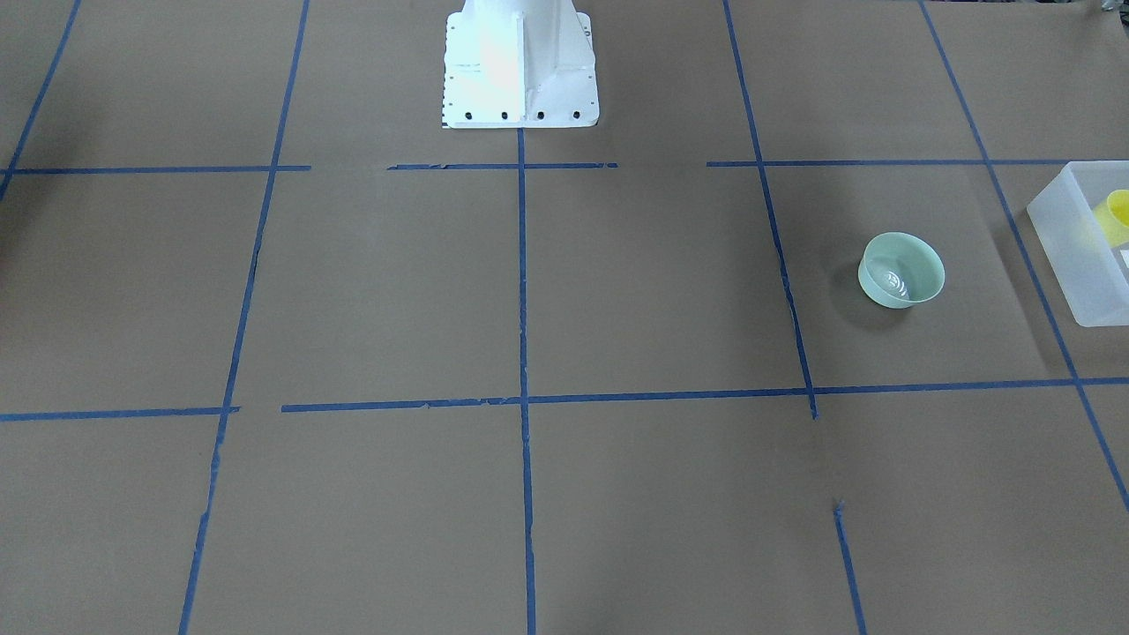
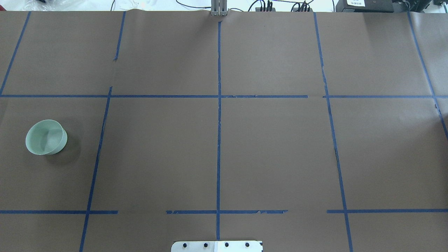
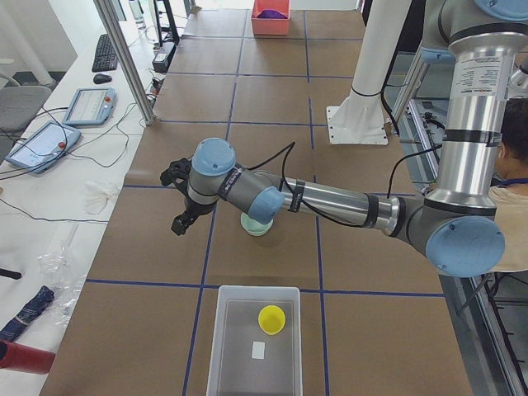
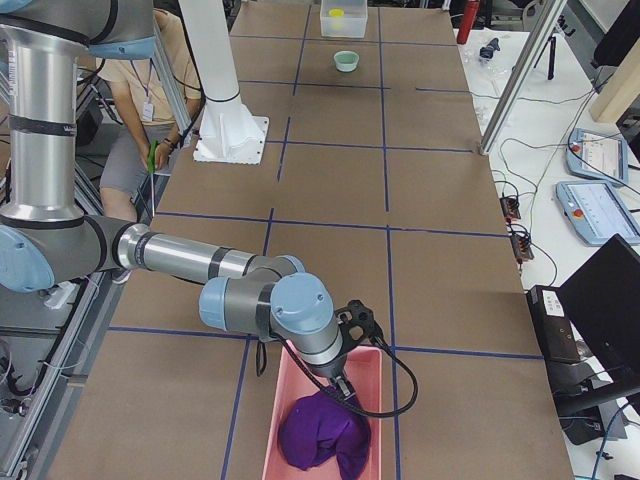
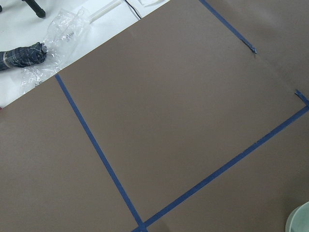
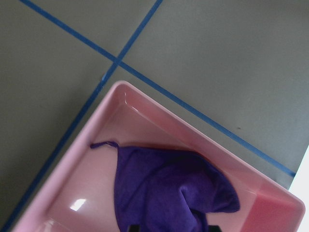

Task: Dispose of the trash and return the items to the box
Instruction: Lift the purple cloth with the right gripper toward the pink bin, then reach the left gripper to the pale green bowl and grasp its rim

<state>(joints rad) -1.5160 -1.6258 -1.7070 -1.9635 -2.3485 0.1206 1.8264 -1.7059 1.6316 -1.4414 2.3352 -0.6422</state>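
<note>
The yellow cup (image 3: pixel 271 318) lies inside the translucent white box (image 3: pixel 227 346) at the table's left end; both also show at the front-facing view's right edge, the cup (image 1: pixel 1118 216) in the box (image 1: pixel 1072 256). My left gripper (image 3: pixel 177 202) hangs over the bare paper just beyond a pale green bowl (image 2: pixel 46 137); I cannot tell if it is open or shut. My right gripper (image 6: pixel 173 229) hovers over a pink bin (image 6: pixel 145 113) holding a purple cloth (image 6: pixel 164 186). Its two fingertips just show at the frame's bottom edge, apart and empty.
The green bowl (image 1: pixel 901 270) stands upright and alone on the brown paper, a little way from the box. Crumpled clear plastic (image 5: pixel 63 41) and a dark bundle (image 5: pixel 21 55) lie off the table's edge. The robot's white base (image 1: pixel 519 66) stands mid-table.
</note>
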